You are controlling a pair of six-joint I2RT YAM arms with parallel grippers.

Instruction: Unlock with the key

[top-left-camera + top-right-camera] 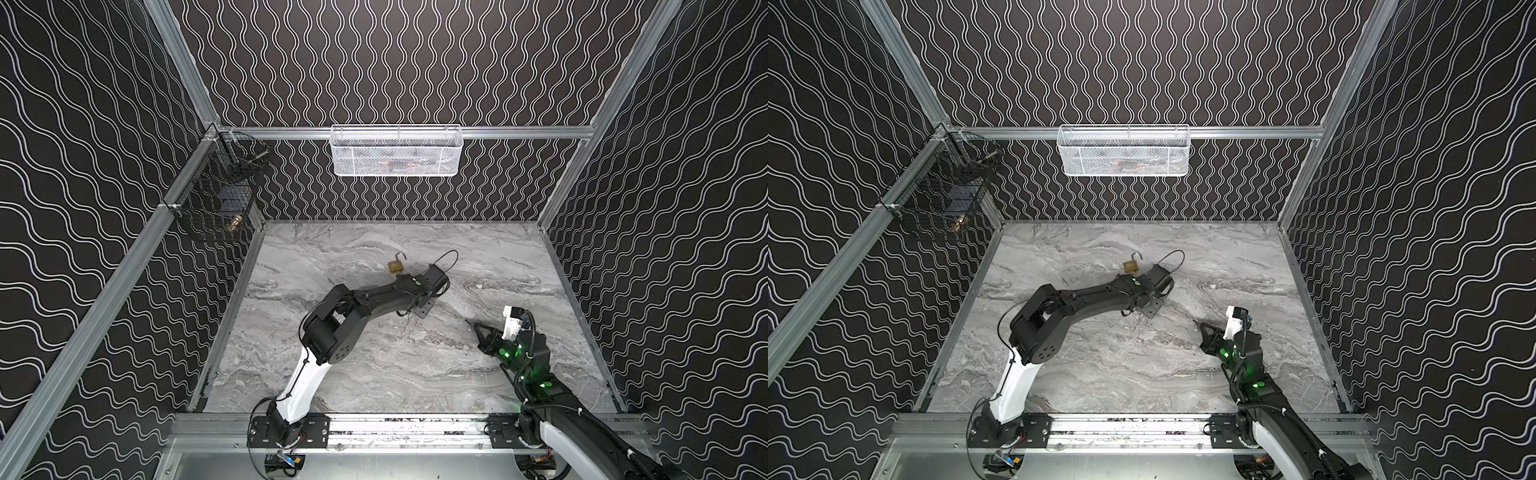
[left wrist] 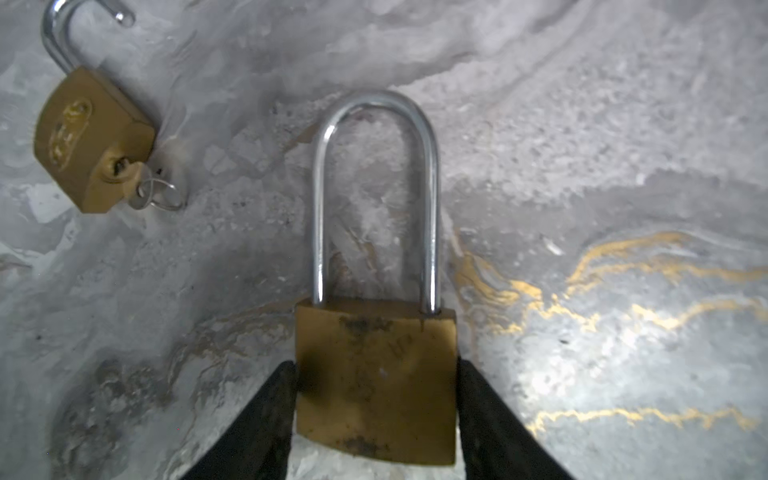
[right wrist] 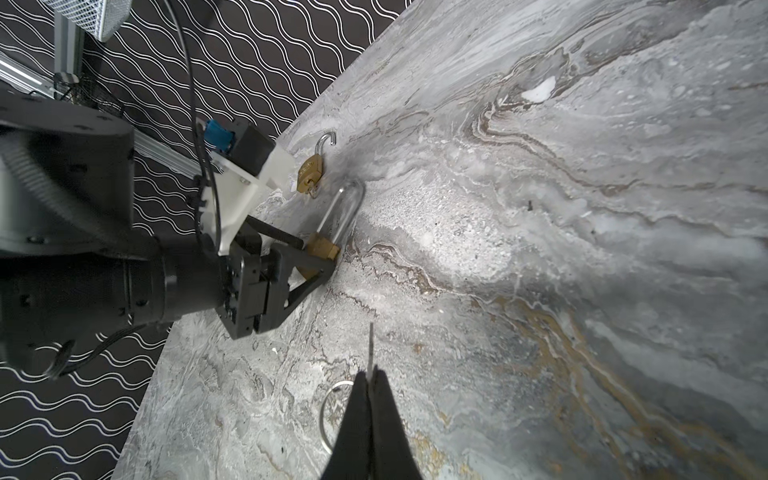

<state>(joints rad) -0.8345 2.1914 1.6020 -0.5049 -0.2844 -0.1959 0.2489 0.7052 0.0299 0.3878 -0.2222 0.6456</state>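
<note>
Seen from above, the left arm's wrist covers what it holds. Only the wrist cameras show the left gripper (image 2: 376,368) clamped on the brass body of a long-shackle padlock (image 2: 374,399), shackle seated, low at the marble table (image 1: 374,374). The padlock's keyhole end is cut off. The right gripper (image 3: 370,376) is pinched together on a key (image 3: 370,345), blade poking out, well apart from that lock. Near the held lock lies a small padlock (image 2: 89,141), shackle open, another key (image 2: 139,193) in it. The white mesh basket (image 1: 397,151) on the back rail holds something reddish, perhaps; it is blurred. The black wire basket (image 1: 216,199) holds a brass piece (image 1: 234,224). Open marble lies between the arms.
</note>
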